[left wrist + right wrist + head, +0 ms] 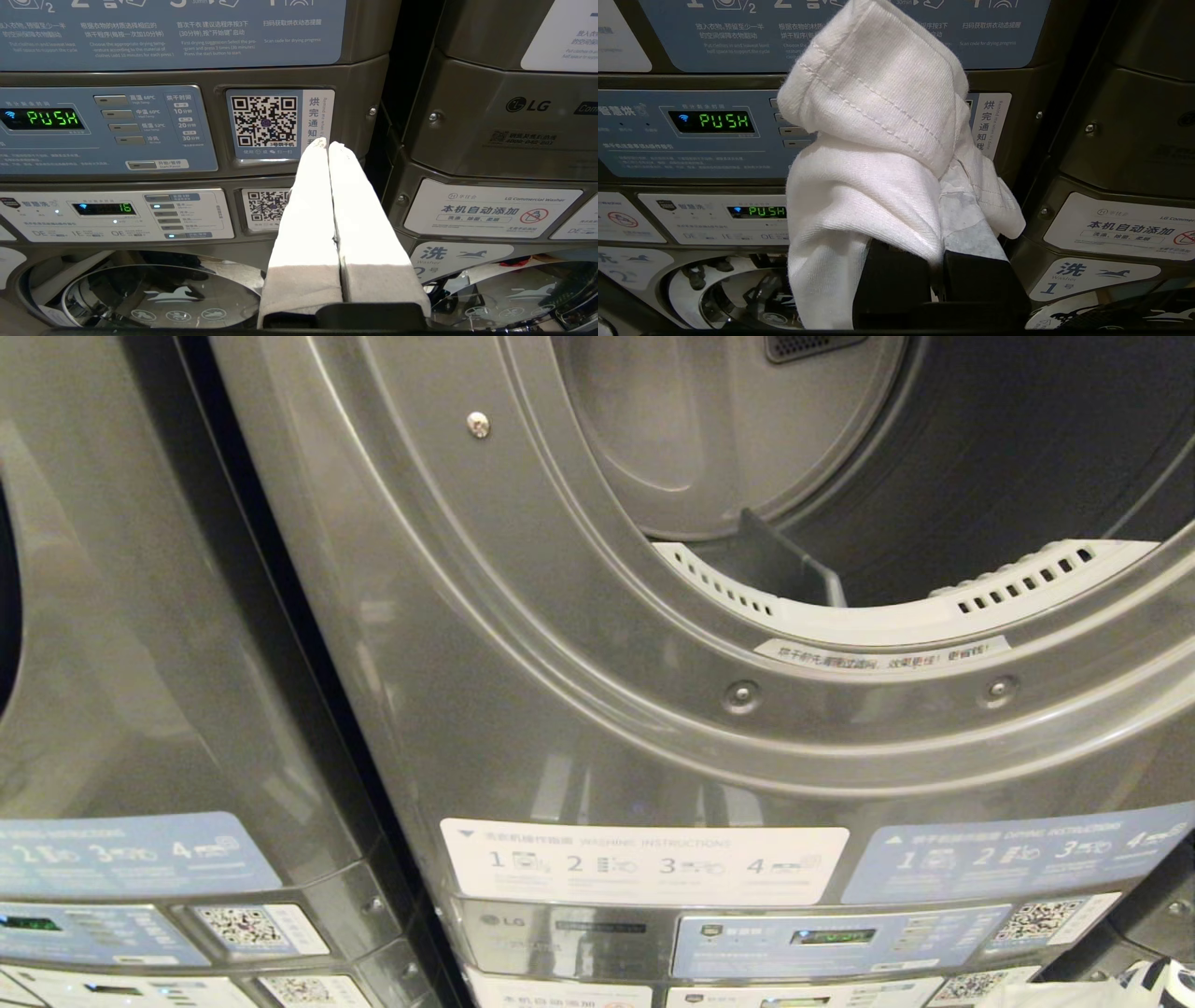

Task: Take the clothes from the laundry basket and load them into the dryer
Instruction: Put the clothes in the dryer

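Head view shows mainly the dryer [840, 616], drum open at 1 o'clock; the right tool [941, 242] clamps a white cloth [878, 140]; the left tool [327, 144] is closed, empty, facing a control panel [107, 130].

My right pincer [941, 261] is wrapped in a white garment [878, 154] of soft ribbed knit cloth with stitched seams. My left pincer [327, 144] has fingers [308, 210] covered in matt pale fabric. The dryer [523, 709] front is glossy grey painted metal; its drum [980, 457] looks smooth, the lint grille [1018, 583] matt white plastic, the instruction labels [644, 863] smooth paper.
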Motion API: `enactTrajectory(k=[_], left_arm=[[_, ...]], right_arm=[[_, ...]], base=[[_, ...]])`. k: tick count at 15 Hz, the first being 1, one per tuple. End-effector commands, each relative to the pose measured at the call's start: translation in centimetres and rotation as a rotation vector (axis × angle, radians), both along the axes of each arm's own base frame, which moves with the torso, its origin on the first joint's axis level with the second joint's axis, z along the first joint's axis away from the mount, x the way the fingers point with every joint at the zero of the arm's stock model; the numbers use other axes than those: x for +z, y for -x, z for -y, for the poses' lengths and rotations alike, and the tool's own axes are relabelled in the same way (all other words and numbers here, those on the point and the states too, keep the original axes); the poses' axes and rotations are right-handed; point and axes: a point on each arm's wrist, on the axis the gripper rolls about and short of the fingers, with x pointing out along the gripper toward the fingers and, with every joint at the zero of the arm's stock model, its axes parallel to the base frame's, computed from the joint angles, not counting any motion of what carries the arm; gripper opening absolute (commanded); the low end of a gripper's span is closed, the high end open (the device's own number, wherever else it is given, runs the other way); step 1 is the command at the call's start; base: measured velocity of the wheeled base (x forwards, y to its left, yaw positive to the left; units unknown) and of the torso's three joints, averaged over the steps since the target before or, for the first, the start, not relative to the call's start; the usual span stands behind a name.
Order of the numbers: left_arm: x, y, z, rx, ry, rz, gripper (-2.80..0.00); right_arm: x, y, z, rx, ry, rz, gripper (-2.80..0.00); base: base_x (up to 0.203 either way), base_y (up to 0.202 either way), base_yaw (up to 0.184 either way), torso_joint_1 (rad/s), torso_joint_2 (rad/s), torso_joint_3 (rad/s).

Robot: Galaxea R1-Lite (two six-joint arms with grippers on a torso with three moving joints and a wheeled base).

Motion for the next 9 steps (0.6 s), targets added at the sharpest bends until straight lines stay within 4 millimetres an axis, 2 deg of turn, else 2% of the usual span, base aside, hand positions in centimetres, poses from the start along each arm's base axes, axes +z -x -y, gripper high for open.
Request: enactTrajectory(k=[1,3,4,7,9], left_arm=[[0.0,0.0,0.0,0.0,0.0,0.0,-2.8],[0.0,0.0,0.0,0.0,0.0,0.0,-2.8],[0.0,0.0,0.0,0.0,0.0,0.0,-2.8],[0.0,0.0,0.0,0.0,0.0,0.0,-2.8],[0.0,0.0,0.0,0.0,0.0,0.0,-2.8]], right_arm=[[0.0,0.0,0.0,0.0,0.003,-0.003,-2.8],[0.7,0.1,0.0,0.012,0.028,0.039,-2.8],[2.0,0.4,-0.1,0.022,0.057,0.111,-2.8],[9.4,2.9,-0.4,0.134,0.154,0.342,-2.8],[14.8,2.2,-0.5,0.192,0.186,0.358,-2.8]], base=[[0.0,0.0,0.0,0.0,0.0,0.0],[0.0,0.0,0.0,0.0,0.0,0.0],[0.0,0.0,0.0,0.0,0.0,0.0],[0.0,0.0,0.0,0.0,0.0,0.0],[0.0,0.0,0.0,0.0,0.0,0.0]])
